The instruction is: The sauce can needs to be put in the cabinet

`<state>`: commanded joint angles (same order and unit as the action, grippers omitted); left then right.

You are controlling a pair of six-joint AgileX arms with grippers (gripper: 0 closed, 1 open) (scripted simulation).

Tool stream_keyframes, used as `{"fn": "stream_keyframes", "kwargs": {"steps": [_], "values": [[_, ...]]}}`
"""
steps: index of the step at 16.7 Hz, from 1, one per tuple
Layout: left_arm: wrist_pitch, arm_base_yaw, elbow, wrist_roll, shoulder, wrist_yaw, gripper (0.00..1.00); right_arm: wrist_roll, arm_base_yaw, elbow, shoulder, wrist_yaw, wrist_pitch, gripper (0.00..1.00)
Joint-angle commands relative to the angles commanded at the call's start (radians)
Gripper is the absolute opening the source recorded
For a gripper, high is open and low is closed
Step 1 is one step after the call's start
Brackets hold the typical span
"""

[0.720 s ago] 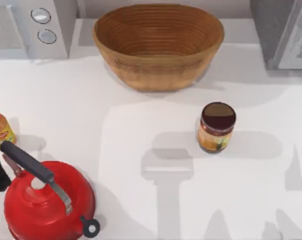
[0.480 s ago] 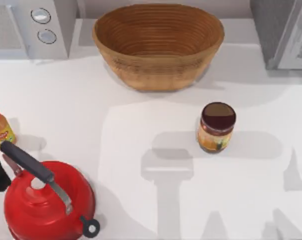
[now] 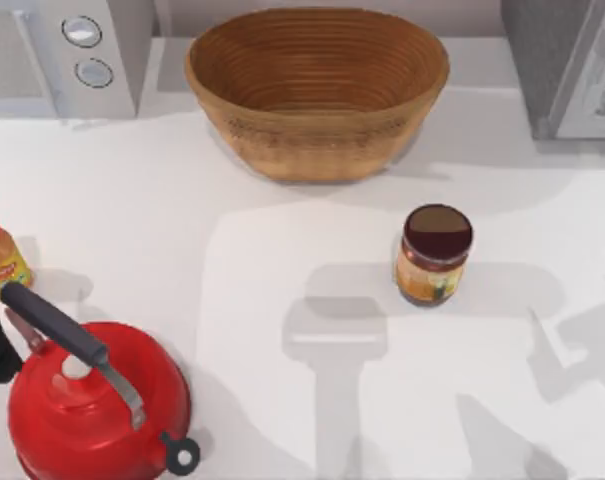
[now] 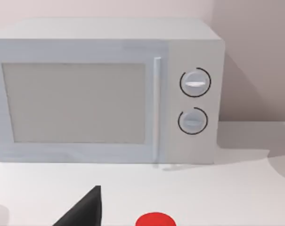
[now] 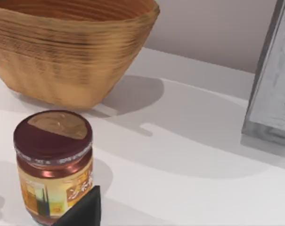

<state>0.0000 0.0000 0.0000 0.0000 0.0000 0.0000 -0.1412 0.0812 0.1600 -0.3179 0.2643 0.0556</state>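
White tabletop [image 3: 182, 200] runs under everything, with a pale wall behind it in both wrist views. Going by size, from the top view's centre: the basket [image 3: 317, 90] sits at twelve o'clock, the microwave [image 3: 67, 55] with its two knobs at ten, the cabinet [image 3: 567, 65] at two, and the red kettle [image 3: 92, 400] at eight. The orange bottle [image 3: 2, 258] stands at nine, just above the kettle's handle.

The can [image 3: 433, 253] stands upright at about three o'clock from centre, well clear of the basket and apart from the cabinet. It is untouched, so I judge the job barely begun: the step in hand is the reach and grasp.

My left arm is parked at the left edge beside the kettle, a dark sliver at the top view's left margin; its wrist camera faces the microwave. One dark fingertip [image 4: 85, 209] shows there, and I cannot tell whether that gripper is spread or pressed together.

My right arm is the working one, low and close to the can; its camera sees the can just ahead with one fingertip [image 5: 83, 212] in front of its label. Again I cannot tell how its fingers stand.

To do this well, I would centre the can between the fingers, grip the body below the lid, keep it upright, then carry it toward two o'clock, clear of the basket rim.
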Motion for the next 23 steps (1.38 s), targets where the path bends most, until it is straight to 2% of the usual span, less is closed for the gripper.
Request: {"fn": "stream_keyframes", "kwargs": {"steps": [7,17,23], "values": [[0.000,0.000,0.000,0.000,0.000,0.000,1.00,-0.313,0.027,0.231,-0.517,0.245,0.090,1.00],[0.000,0.000,0.000,0.000,0.000,0.000,1.00,-0.858,-0.034,0.596,-1.410,0.509,0.211,1.00],[0.000,0.000,0.000,0.000,0.000,0.000,1.00,-1.099,-0.081,0.803,-1.785,0.763,0.225,1.00]]}}
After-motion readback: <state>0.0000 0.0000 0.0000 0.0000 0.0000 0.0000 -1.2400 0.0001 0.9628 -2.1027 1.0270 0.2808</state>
